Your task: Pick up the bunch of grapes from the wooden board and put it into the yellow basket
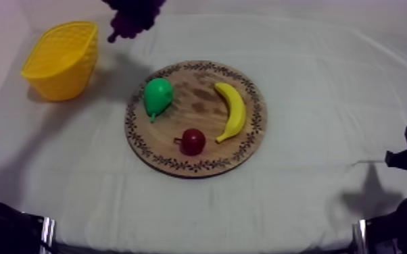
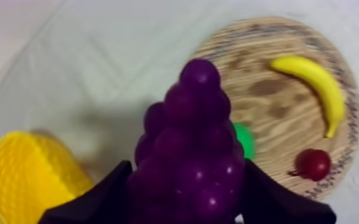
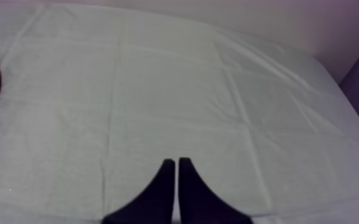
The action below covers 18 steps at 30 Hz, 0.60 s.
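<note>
My left gripper is clamped round the bunch of grapes, aloft between wooden board and yellow basket; my right gripper, fingers together on nothing, is over cloth.

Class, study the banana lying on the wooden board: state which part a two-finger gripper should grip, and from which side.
Probably grip the banana across its middle, from straight above: it lies flat on the board, narrow across and long and curved lengthwise, with both long sides clear.
</note>
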### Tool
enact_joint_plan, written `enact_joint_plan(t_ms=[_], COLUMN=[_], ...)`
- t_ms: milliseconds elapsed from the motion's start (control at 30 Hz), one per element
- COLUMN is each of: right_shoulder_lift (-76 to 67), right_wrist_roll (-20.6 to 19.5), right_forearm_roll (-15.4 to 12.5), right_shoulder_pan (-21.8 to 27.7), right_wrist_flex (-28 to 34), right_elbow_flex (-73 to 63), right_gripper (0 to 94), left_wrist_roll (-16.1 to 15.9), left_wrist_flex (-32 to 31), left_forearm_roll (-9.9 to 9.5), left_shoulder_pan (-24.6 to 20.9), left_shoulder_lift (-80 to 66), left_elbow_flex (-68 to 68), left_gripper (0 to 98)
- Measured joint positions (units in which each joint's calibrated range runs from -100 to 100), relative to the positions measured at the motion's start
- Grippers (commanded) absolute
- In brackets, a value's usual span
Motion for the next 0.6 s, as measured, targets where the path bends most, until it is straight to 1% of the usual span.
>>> enact_joint_plan(t_ms=[167, 433, 467, 600], right_shoulder_lift=[0.00, 0.00, 0.00, 0.00], right_wrist_roll=[0.00, 0.00, 0.00, 0.00], right_forearm_roll=[0.00, 0.00, 0.00, 0.00], right_shoulder_pan=[0.00, 0.00, 0.00, 0.00], right_wrist_flex=[0.00, 0.00, 0.00, 0.00], right_elbow_flex=[0.00, 0.00, 0.00, 0.00], right_gripper=[0.3, 0.3, 0.3, 0.3], left_wrist_roll=[-0.07, 0.24, 0.27, 0.27], left_wrist_flex=[0.70, 1.28, 1.35, 1.91], left_forearm_roll=[0.05, -0.53, -0.85, -0.48], left_shoulder_pan=[-5.32, -14.12, -14.93, -18.46], left_shoulder_lift=[0.93, 1.13, 1.13, 1.13], left_elbow_flex=[-0.79, -1.18, -1.18, -1.68], left_gripper=[47.1, 46.5, 46.6, 47.2])
